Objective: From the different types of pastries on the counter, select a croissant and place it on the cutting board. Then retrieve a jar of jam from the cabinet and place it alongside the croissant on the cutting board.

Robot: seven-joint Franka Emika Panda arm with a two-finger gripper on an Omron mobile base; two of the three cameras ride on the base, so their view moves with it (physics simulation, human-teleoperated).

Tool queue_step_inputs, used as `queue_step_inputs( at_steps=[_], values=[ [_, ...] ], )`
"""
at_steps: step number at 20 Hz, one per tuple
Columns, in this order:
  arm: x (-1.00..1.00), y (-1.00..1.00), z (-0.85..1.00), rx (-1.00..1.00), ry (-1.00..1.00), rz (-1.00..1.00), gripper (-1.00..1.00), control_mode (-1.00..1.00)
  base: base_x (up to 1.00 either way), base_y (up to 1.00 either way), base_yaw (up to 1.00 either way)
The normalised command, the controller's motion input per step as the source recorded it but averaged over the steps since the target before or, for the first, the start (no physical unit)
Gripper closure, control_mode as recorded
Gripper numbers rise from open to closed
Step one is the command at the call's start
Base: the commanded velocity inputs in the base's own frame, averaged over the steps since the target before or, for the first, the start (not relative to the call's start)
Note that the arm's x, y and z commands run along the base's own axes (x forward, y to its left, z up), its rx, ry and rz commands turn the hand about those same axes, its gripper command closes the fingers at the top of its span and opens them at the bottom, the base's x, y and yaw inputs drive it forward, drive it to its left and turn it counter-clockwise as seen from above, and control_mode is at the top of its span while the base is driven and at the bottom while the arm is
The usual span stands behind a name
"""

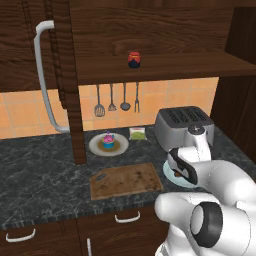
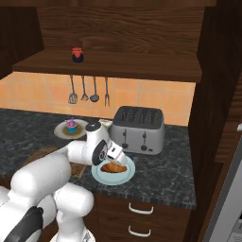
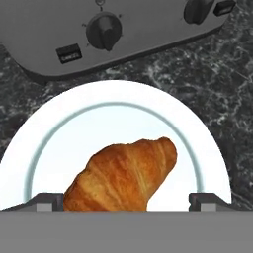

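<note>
The hand (image 3: 126, 201) hangs right over the golden-brown ridged croissant (image 3: 124, 175), its two dark tips spread wide on either side of the pastry and gripping nothing. The croissant lies on its round pale blue plate (image 2: 124, 176) on the dark marbled surface (image 1: 45, 172), just in front of the silver toaster (image 2: 138, 127). So nothing is done yet: the brown wooden cutting board (image 1: 126, 180) sits bare beside the plate, and the little dark jam jar with the red lid (image 1: 134, 59) is up on the shelf of the dark wood cabinet (image 1: 165, 67). The pink-frosted cupcake in a blue wrapper (image 1: 108, 140) waits on another plate, not wanted. By my reading, the first grasp is about to come, with both placements left to do.
</note>
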Motion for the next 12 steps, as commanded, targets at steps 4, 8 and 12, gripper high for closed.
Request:
queue_step_inputs(
  at_steps=[4, 8, 12],
  values=[
    [0.00, 0.00, -0.05, 0.00, 0.00, 0.00, -1.00, -1.00, 0.00, 0.00, 0.00],
    [0.00, 0.00, -0.33, 0.00, 0.00, -0.01, -1.00, -1.00, 0.00, 0.00, 0.00],
    [0.00, 0.00, -0.47, 0.00, 0.00, -0.04, -1.00, -1.00, 0.00, 0.00, 0.00]
  ],
)
